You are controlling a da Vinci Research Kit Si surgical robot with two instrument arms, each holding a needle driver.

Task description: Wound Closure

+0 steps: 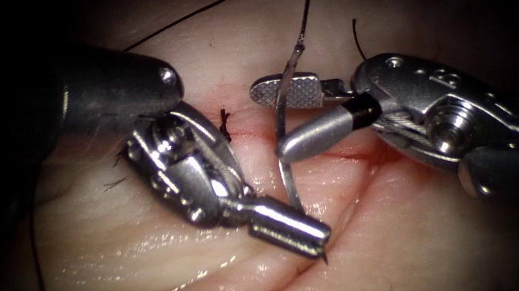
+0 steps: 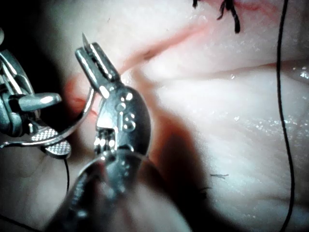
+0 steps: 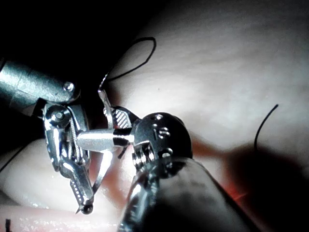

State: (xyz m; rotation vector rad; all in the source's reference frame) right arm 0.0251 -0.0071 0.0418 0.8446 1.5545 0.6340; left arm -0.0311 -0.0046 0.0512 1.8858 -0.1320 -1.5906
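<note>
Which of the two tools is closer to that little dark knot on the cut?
Left. The left tool has its wrist right beside the knot; the right tool, jaws open around the needle, sits farther right.

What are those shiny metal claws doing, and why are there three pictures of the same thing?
The shiny claws are the tips of two robot arms practising stitching on a piece of pork belly, called the tissue. One picture looks down from a camera above; the other two come from small cameras riding on each arm, so you see the same moment from close by.

The left tool has its jaws shut on the curved needle, right near its sharp tip. The right tool has its jaws open around the needle's upper part, one jaw on each side. The needle stands above the red cut, not stuck in the tissue. Black thread trails from the needle's back end.
</note>
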